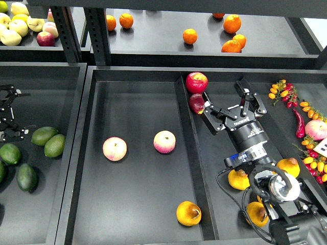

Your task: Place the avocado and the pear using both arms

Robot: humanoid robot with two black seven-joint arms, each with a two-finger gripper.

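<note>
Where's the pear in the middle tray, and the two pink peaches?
pear (188, 213), head view, its orange body.
left peach (114, 149), head view, its middle.
right peach (164, 142), head view, its middle.

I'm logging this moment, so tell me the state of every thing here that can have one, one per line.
Right pincer: open, empty, over the right bin.
Left pincer: at the left edge, open.
Squat yellow-orange pear with a dark patch: lying loose in the middle bin.
Two round pink-cream peaches: resting apart in the middle bin.
Dark green egg-shaped avocado: lying untouched in the left bin.
</note>
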